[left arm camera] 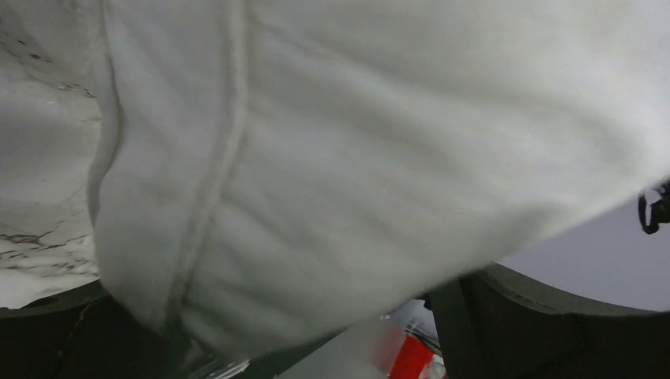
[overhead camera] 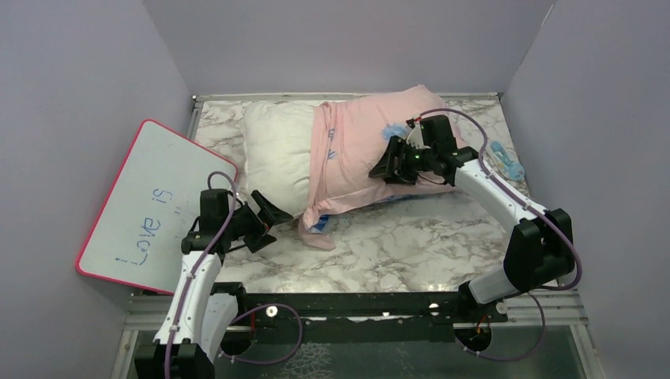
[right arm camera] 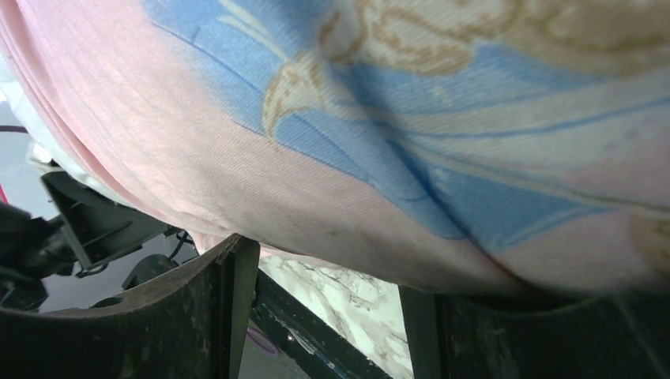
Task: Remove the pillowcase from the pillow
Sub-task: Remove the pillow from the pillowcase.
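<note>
The white pillow [overhead camera: 276, 150] lies across the back of the table. The pink pillowcase [overhead camera: 371, 142] covers its right part, and its open hem hangs over the pillow's middle. My left gripper [overhead camera: 272, 213] is open at the pillow's near left corner. In the left wrist view the white pillow [left arm camera: 355, 142] fills the frame, and its corner sags between the spread fingers [left arm camera: 553, 324]. My right gripper [overhead camera: 395, 162] is open and presses against the pillowcase's right part. In the right wrist view the pink and blue printed fabric [right arm camera: 355, 118] lies over the spread fingers [right arm camera: 158, 316].
A pink-edged whiteboard [overhead camera: 150, 205] with writing leans at the left wall. A small blue plastic object [overhead camera: 506, 162] lies at the table's right edge. The marble table [overhead camera: 411, 245] is walled on three sides. A black rail [overhead camera: 355, 304] runs along the near edge.
</note>
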### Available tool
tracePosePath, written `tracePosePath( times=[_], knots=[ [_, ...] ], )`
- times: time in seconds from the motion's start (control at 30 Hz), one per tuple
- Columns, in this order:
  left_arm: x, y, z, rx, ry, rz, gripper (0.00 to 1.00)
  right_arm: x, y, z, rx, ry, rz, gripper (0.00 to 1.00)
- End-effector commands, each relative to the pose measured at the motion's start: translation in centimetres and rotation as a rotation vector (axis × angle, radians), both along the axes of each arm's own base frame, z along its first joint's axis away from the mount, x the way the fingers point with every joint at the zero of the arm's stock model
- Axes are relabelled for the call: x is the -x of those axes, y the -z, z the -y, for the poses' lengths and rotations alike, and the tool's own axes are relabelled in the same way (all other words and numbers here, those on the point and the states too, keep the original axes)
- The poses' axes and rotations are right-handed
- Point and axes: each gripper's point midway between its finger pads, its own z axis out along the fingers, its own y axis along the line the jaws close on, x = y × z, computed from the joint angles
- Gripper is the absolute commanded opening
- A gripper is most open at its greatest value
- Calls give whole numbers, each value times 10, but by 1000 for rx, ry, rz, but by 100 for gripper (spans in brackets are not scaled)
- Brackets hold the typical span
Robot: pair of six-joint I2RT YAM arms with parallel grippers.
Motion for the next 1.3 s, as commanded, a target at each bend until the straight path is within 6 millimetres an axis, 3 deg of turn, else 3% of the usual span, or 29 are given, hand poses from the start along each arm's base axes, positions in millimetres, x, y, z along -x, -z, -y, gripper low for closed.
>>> tracePosePath(
  times=[0.0,0.13,0.33,0.47,0.53,0.63,0.83,0.97,1.13,1.27],
  knots=[
    [-26,-28,20,228,-20,140,99,-13,-15,-10,-41,-46,82,67],
    [-51,-39,12,236,-107,226,99,-5,-13,-14,-65,-84,73,68],
    [-84,-66,-7,113,-181,397,96,4,-7,-11,-59,-99,67,68],
    [-94,-72,0,107,-131,444,58,10,-10,-13,-76,-132,79,70],
    [-90,-67,14,98,-57,432,28,12,-14,-12,-82,-141,106,71],
    [-86,-64,26,54,1,427,0,20,-18,-9,-72,-156,128,72],
    [-74,-68,47,-3,82,422,0,54,-36,-14,-172,-194,136,79],
    [-70,-74,55,4,100,427,0,69,-23,-27,-159,-136,86,82],
    [-68,-85,57,6,111,434,0,62,-21,-43,-247,-5,88,81],
    [-67,-90,54,-12,102,432,0,49,-30,-46,-450,183,174,80]
  ],
)
